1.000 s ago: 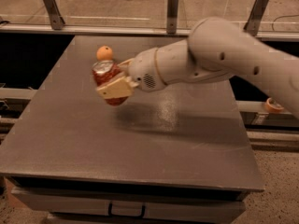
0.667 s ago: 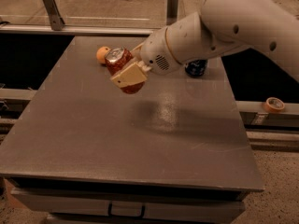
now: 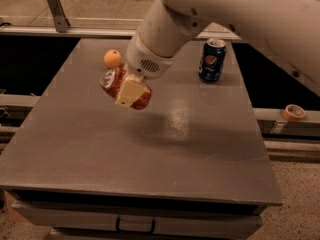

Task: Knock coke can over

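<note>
The red coke can [image 3: 113, 82] is tipped far over, its silver top pointing up and to the left, at the table's left-middle. My gripper [image 3: 128, 95] is shut on the can's middle. One cream finger [image 3: 128, 90] lies across the front of the can and the other is hidden behind it. The can looks held just above the grey table [image 3: 150, 154]; it does not touch the surface. The white arm [image 3: 210, 9] comes down from the upper right.
An orange [image 3: 112, 58] sits just behind the can, near the far left edge. A dark blue Pepsi can [image 3: 212, 60] stands upright at the back right. A roll of tape [image 3: 294, 112] lies on a ledge beyond the table's right edge.
The can has gone from nearly upright to tipped far over. The gripper has stayed on it, and the arm has swung up and to the left.
</note>
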{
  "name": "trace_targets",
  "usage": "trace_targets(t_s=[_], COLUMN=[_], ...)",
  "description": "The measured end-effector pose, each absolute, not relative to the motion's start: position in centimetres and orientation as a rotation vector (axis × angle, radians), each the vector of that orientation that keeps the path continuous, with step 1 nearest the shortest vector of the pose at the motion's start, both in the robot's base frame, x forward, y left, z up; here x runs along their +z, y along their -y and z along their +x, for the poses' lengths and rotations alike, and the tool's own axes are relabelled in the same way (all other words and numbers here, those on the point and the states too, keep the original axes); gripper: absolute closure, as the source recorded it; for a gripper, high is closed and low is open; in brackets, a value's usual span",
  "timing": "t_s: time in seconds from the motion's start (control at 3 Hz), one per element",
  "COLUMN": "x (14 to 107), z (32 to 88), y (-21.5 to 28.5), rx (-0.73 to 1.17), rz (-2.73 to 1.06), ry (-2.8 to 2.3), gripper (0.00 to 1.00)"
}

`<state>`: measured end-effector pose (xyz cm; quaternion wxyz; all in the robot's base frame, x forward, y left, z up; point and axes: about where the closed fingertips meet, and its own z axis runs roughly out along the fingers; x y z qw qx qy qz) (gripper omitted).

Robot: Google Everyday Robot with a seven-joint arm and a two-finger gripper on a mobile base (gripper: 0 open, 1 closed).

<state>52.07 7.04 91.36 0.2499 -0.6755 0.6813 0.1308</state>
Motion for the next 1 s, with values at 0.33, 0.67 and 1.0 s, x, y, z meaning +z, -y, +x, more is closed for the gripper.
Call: trace_targets(t_s=[0.33, 0.67, 1.0], x=[89.5, 88.0, 86.9], z=[51.4, 50.8, 50.1], y=[-8.3, -10.1, -11.9], rx=[0.215, 0.135, 0.103], rz=[-2.027, -2.163, -2.263], ry=[-1.860, -1.847, -1.817], gripper=[1.00, 0.82, 0.59])
